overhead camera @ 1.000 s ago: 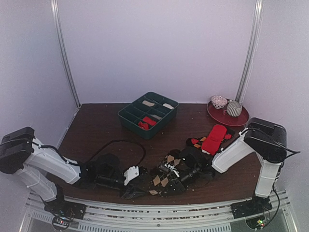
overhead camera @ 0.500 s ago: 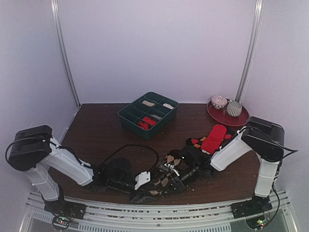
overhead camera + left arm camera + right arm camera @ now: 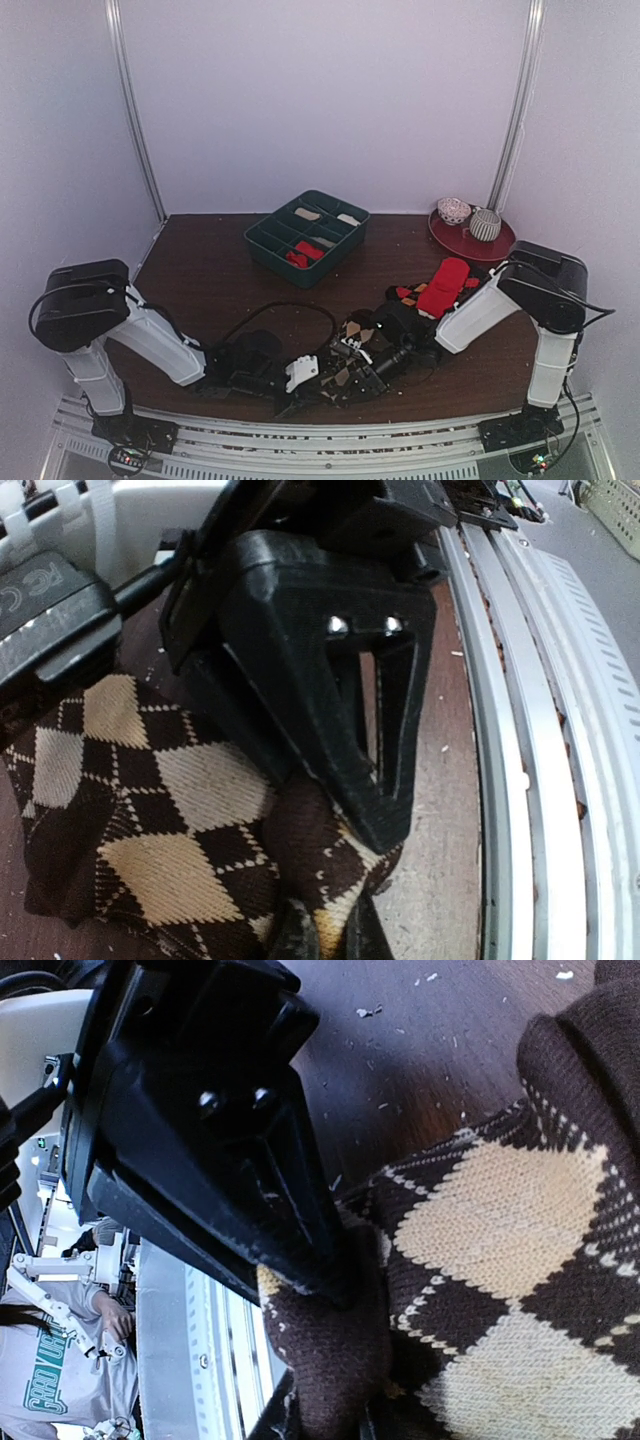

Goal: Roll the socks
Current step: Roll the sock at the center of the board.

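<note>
The dark brown socks with tan argyle diamonds [image 3: 345, 368] lie bunched near the table's front edge, between both arms. My left gripper [image 3: 300, 378] sits at their left end. In the left wrist view the left gripper [image 3: 345, 890] is shut, with a fold of the brown argyle sock [image 3: 150, 810] pinched between its tips. My right gripper [image 3: 378, 355] rests on the right part of the pile. In the right wrist view the right gripper [image 3: 328, 1355] is shut on a thick brown fold of the argyle sock [image 3: 500, 1260].
A green divided tray [image 3: 262, 243] holding a red item stands at the back middle. A dark red plate [image 3: 500, 248] with two rolled bundles is at the back right. A plain red sock [image 3: 443, 287] lies over a dark, red-marked one. The metal rail [image 3: 520, 780] runs beside the left gripper.
The left arm has slid right along the front edge to the brown socks and its gripper has closed on a fold. The right arm has barely moved.
</note>
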